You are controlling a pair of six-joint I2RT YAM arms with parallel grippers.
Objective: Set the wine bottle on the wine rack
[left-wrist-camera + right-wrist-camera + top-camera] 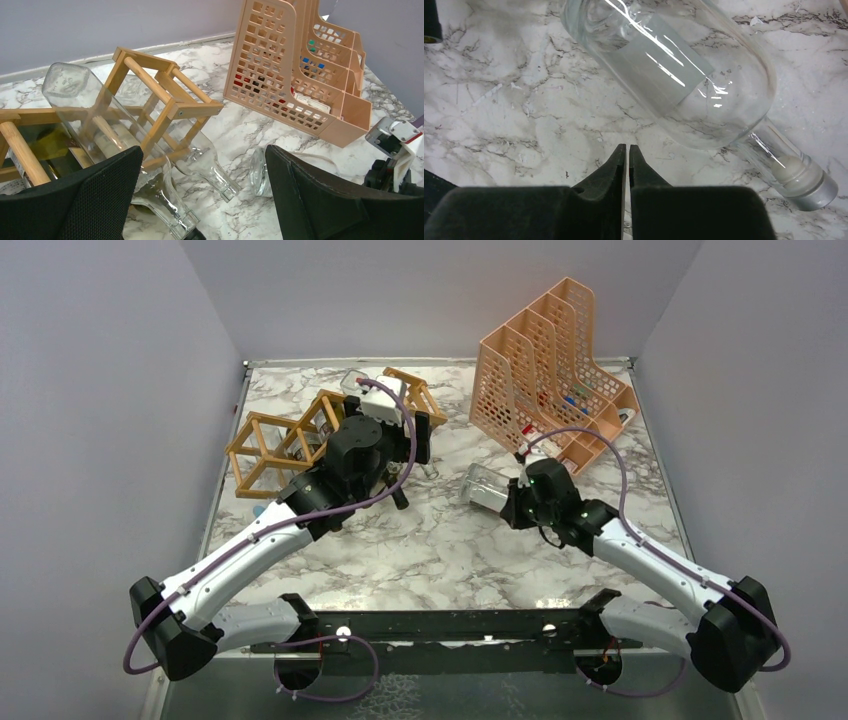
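Note:
A clear wine bottle [674, 65] with a pale label and a silver cap lies on its side on the marble table [430, 550]; it also shows in the top view [485, 488]. My right gripper [626, 150] is shut and empty just beside the bottle's body, apart from it; in the top view my right gripper [510, 505] sits at the bottle's right. The wooden wine rack [270, 445] stands at the back left and holds clear bottles [90, 110]. My left gripper [205, 200] is open and empty high over the right part of the rack [170, 95].
A peach plastic mesh file holder [555, 360] stands at the back right, also in the left wrist view [300, 75]. A dark greenish bottle [45, 145] lies in a left rack cell. Grey walls close in the table on three sides.

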